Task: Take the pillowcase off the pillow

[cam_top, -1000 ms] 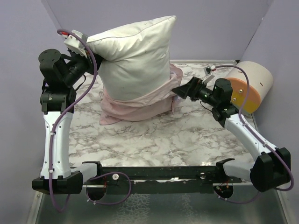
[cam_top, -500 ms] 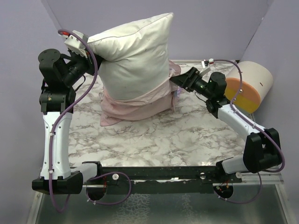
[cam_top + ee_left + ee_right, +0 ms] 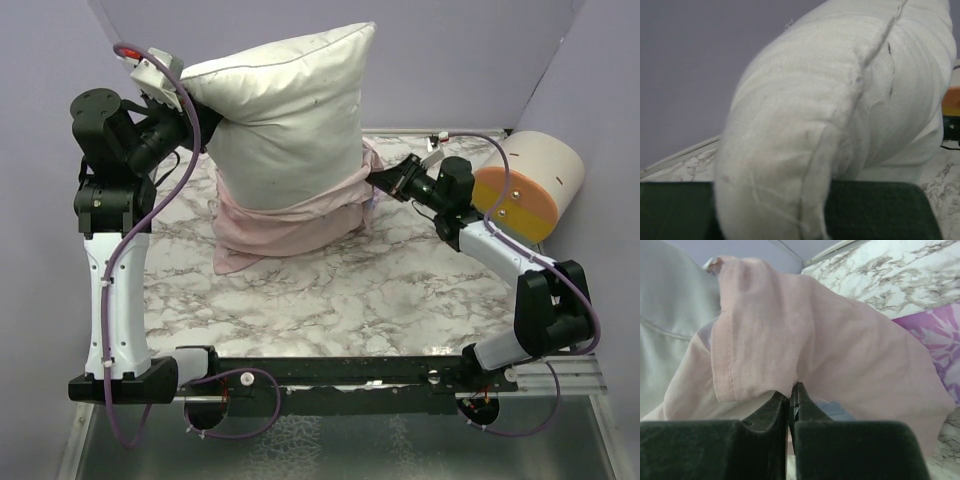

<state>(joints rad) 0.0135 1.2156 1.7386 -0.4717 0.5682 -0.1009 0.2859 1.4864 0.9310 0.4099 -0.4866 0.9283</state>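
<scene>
The white pillow point(image 3: 290, 110) stands upright on the marble table, its top left corner pinched in my left gripper point(image 3: 195, 120). In the left wrist view the pillow point(image 3: 840, 100) fills the middle and upper right and its seamed corner sits between the left gripper's fingers. The pillowcase point(image 3: 290, 225) is bunched round the pillow's lower part, pale pink inner side out. My right gripper point(image 3: 378, 180) is at the bunch's right edge. In the right wrist view the right gripper point(image 3: 791, 387) is shut on a fold of the pillowcase point(image 3: 840, 340), whose purple print point(image 3: 940, 335) shows at the right.
A cream-and-orange cylinder point(image 3: 530, 185) lies at the table's right edge, just behind my right arm. Purple walls close in the back and both sides. Bare marble table point(image 3: 350, 290) lies in front of the pillow.
My right gripper has reached left to the pillowcase's edge and shut on it. My left arm has lifted the pillow's corner slightly.
</scene>
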